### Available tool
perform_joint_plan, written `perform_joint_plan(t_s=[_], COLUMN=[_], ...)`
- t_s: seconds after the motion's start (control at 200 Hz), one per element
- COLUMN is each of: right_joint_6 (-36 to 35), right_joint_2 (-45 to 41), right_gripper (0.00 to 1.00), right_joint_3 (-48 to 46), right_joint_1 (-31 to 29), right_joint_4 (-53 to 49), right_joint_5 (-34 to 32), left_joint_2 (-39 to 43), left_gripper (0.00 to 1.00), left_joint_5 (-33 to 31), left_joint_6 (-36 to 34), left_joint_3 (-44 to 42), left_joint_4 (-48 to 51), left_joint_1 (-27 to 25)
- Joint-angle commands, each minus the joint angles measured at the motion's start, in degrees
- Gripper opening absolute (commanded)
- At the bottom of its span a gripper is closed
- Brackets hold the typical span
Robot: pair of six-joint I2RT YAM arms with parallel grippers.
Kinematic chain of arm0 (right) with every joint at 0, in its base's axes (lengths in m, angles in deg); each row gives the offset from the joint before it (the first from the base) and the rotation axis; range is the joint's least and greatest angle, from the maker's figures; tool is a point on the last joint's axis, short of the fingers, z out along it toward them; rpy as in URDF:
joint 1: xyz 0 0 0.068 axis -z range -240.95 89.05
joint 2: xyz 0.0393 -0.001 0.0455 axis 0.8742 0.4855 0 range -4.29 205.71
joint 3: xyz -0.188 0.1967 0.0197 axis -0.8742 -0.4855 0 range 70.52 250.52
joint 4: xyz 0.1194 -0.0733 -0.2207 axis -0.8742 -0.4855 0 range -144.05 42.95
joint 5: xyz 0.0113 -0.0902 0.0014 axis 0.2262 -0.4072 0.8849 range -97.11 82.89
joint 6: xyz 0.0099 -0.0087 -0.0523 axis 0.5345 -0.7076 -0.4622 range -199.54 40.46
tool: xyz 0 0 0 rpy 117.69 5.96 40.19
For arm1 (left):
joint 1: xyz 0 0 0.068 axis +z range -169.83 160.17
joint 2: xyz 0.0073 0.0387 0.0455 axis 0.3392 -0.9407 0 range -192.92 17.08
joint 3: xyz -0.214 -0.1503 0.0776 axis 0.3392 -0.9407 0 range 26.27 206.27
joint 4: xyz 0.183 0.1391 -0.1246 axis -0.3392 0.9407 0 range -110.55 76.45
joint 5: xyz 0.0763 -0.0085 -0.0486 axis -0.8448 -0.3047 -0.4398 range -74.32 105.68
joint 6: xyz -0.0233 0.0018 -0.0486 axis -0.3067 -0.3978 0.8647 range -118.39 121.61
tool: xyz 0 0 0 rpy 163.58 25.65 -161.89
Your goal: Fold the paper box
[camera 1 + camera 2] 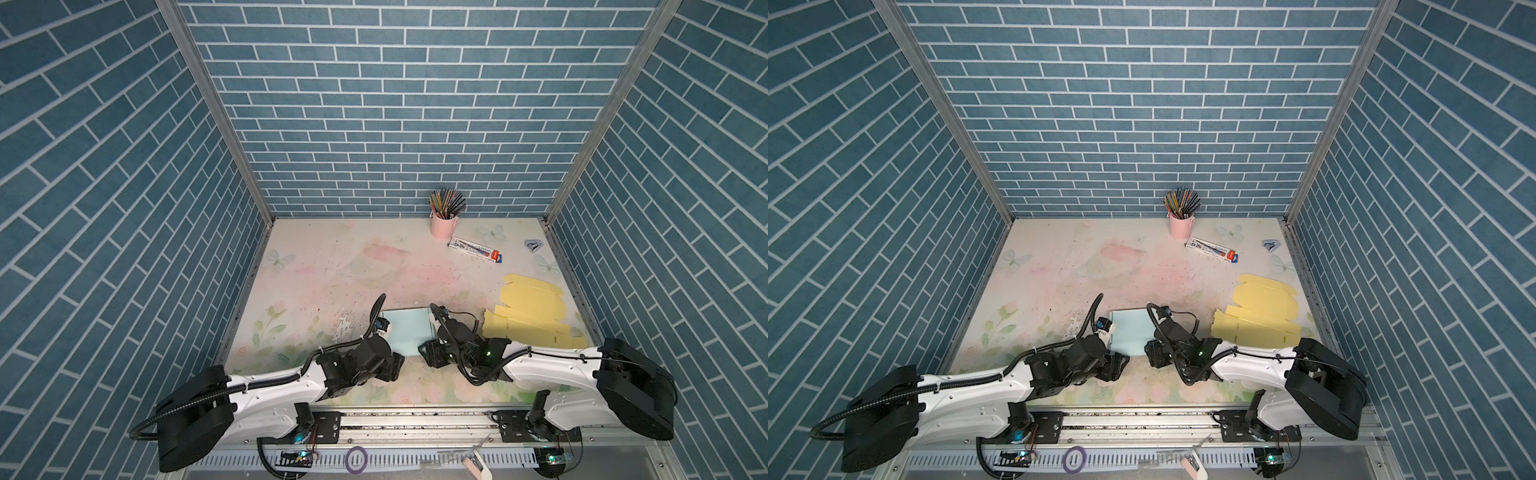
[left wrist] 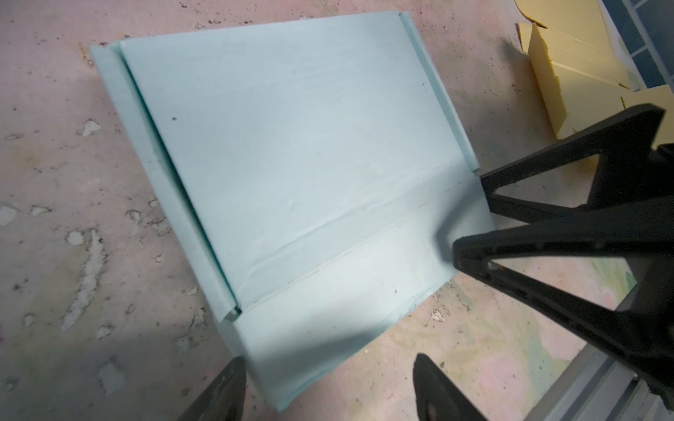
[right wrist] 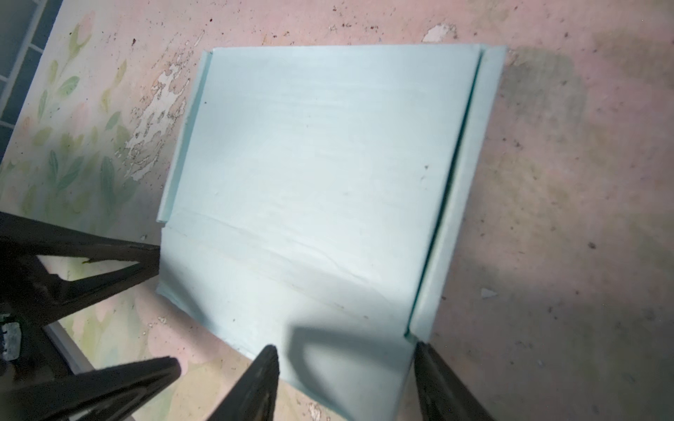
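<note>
Box: the pale blue paper box point(image 1: 405, 330) lies flat on the table point(image 1: 324, 270), at lower centre in both top views, between the tips of the two arms.
Box shape: the narrow side strips point(image 2: 124, 109) along its two long edges are turned up or inward. The near flap point(image 2: 346, 310), beyond a pair of creases, lies flat.
Left gripper point(image 2: 328, 359): at the lower edge of the left wrist view, jaws well apart, one finger on either side of a corner of the near flap. Nothing is clamped.
Right gripper point(image 3: 345, 344): at the lower edge of the right wrist view, jaws also apart and straddling the flap's other corner. One fingertip is just beside the end of a side strip, and it holds nothing.
Contact: I cannot tell whether any fingertip touches the paper.
Step in hand: probably lining both grippers up on the near flap, ready to raise it.
Next move: likely calls for catching the flap's edge at both corners and swinging it up about the crease. The two sides should move evenly so the thin sheet neither buckles nor slides.
Progress: early, as no wall stands fully upright.
Nearby: yellow cardboard sheets point(image 1: 528, 316) lie to the right of the box, apart from it.
</note>
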State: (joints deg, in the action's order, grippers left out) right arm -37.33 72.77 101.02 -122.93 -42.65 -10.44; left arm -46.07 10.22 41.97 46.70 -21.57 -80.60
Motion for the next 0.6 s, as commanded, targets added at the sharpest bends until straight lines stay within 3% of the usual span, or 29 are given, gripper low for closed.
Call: perform_joint_plan(t_s=[0.0,0.315,0.595], right_joint_6=[2.7,2.3,1.6], right_joint_2=[0.4,1.0,1.6], right_gripper=[0.60,0.57,0.56], right_joint_3=[-0.8,-0.2,0.1], right_joint_1=[-0.3,-0.3,-0.3], right_joint_4=[2.6,1.1,0.1], right_joint_5=[1.4,-0.1,-1.8], left_joint_2=[1.2,2.3,0.1], left_gripper=[0.73,0.72,0.61], left_joint_5=[0.6,0.3,-0.8], left_joint_6=[1.6,2.1,1.4], left_joint_3=[-1.3,-1.7,-1.2], left_joint_4=[-2.4,-2.6,-3.6], left_joint_1=[-0.2,-0.3,-0.3])
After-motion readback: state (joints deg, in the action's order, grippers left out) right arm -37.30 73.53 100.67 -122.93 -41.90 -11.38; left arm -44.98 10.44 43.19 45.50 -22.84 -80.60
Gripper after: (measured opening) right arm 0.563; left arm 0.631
